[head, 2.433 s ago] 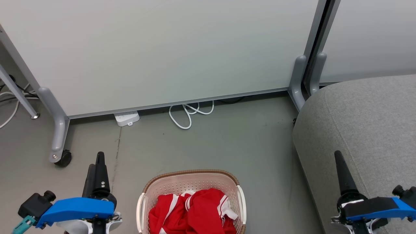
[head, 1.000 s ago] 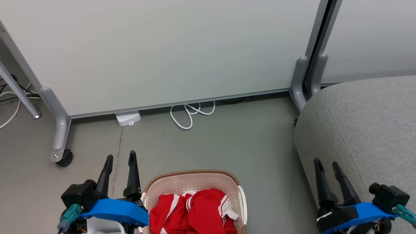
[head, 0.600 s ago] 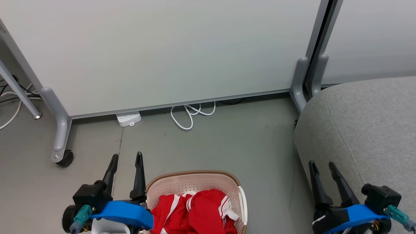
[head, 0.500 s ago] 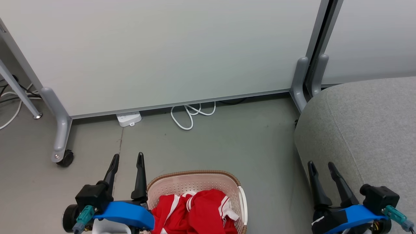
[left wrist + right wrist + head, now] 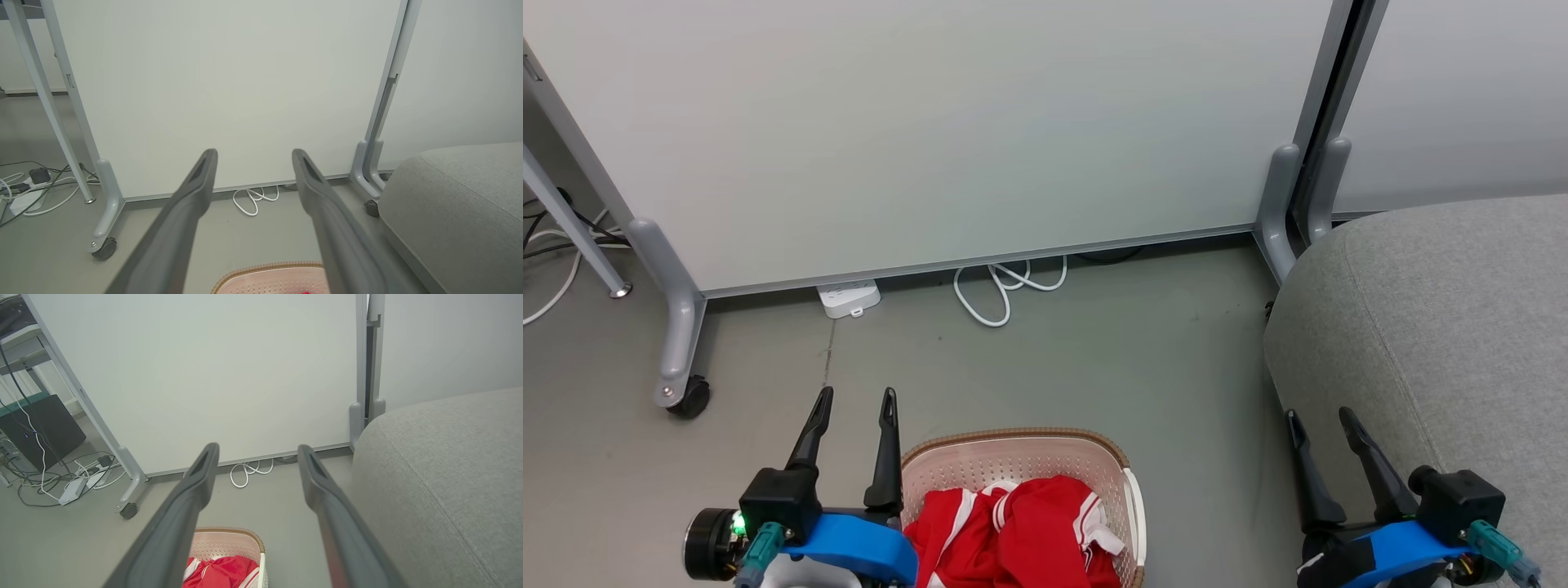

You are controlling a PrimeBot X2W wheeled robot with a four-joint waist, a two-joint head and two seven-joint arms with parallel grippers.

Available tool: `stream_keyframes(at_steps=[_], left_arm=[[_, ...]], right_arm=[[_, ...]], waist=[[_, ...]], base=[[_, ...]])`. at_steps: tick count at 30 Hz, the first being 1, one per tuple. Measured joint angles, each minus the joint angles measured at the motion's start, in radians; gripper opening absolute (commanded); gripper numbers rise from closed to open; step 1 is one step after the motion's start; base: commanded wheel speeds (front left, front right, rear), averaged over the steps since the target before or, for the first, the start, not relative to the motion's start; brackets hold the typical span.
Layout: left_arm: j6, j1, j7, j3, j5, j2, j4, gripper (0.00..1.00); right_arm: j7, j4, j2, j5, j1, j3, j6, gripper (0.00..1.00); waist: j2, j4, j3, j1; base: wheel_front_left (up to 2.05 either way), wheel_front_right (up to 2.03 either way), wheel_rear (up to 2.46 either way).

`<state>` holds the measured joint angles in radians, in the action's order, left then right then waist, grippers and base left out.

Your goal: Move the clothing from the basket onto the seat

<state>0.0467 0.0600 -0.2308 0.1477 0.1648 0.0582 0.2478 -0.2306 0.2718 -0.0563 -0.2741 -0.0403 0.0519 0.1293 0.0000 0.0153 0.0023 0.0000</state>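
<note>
White cable beneath partition panel

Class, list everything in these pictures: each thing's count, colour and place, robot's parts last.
clothing: one heap, red with white stripes, in the basket
basket: one, cream with brown rim, on the floor
seat: one, light grey, right of basket
panels: two, pale grey, behind
caster: one, black, under left panel foot
power strip: one, white, floor by panel
cable: one loop, white, beside power strip
left gripper: one, black fingers, open, left of basket
right gripper: one, black fingers, open, beside seat
</note>
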Motion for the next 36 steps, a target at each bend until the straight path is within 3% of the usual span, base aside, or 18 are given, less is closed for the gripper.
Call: stream_keyframes(at_steps=[19,36], left_arm=[[0.006,0.000,-0.031,0.014,-0.122,-0.004,0.016,1.00],[0.007,0.000,-0.031,0.013,-0.121,-0.007,0.035,1.00]], right_arm=[[-0.031,0.009,-0.001,0.127,0.004,0.010,0.000,1.00],[-0.031,0.024,-0.001,0.131,0.004,0.010,0.001,1.00]], waist=[[0.0000,0.001,-0.001,0.0000],[0.0000,0.006,0.000,-0.0001]], base=[[0.00,0.00,0.00],[0.00,0.00,0.00]])
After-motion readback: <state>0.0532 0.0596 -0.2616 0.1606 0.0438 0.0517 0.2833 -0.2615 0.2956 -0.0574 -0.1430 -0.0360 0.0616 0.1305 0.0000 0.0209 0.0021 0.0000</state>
